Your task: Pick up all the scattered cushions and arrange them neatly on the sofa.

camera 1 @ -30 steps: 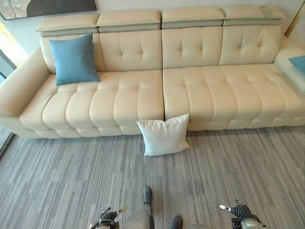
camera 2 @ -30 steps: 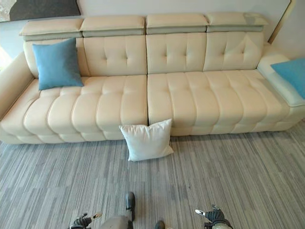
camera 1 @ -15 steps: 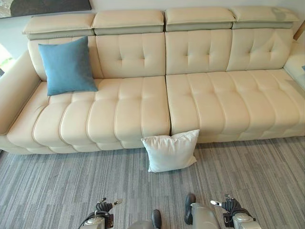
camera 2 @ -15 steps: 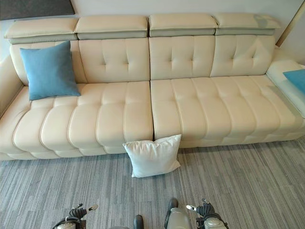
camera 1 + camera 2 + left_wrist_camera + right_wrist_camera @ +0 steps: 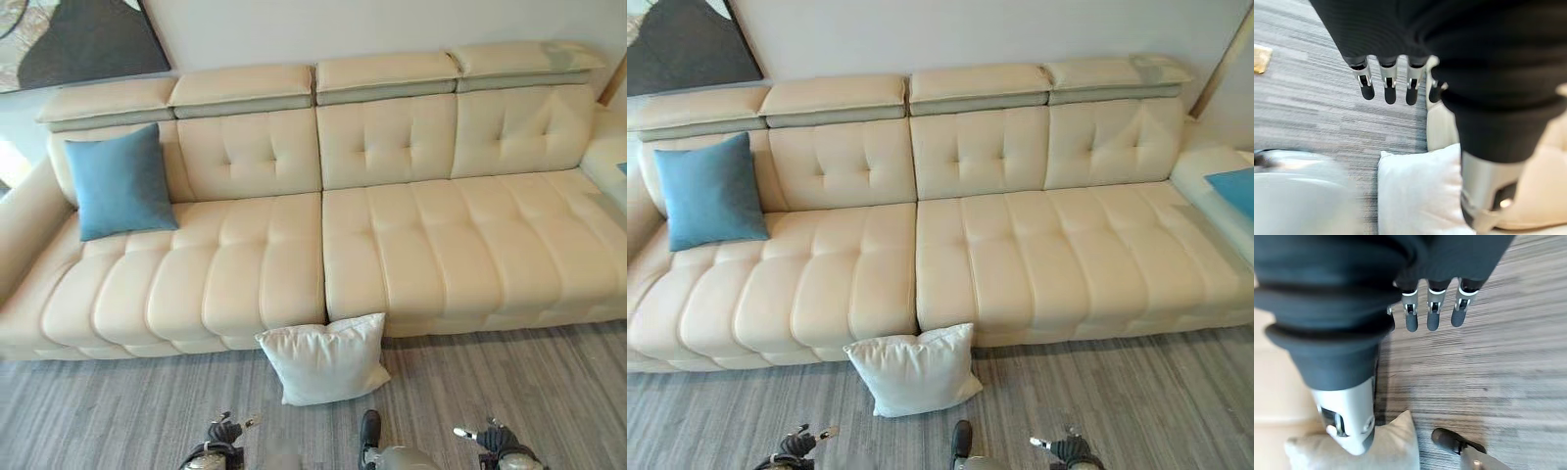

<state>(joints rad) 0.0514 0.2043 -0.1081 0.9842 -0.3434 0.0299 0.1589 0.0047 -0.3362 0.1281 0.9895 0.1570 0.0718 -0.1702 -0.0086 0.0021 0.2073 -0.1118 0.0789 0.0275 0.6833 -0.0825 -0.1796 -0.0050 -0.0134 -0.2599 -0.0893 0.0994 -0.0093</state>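
One blue cushion (image 5: 121, 188) on sofa (image 5: 411, 245), white cushion (image 5: 325, 358) seemingly floored.

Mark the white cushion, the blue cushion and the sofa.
white cushion (image 5: 324, 358), left eye view, centre of its face.
blue cushion (image 5: 120, 183), left eye view, centre of its face.
sofa (image 5: 1058, 259), right eye view, bare right seat.

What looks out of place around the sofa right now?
The white cushion is on the grey carpet, leaning against the sofa front near its middle seam. The blue cushion is upright on the left seat.
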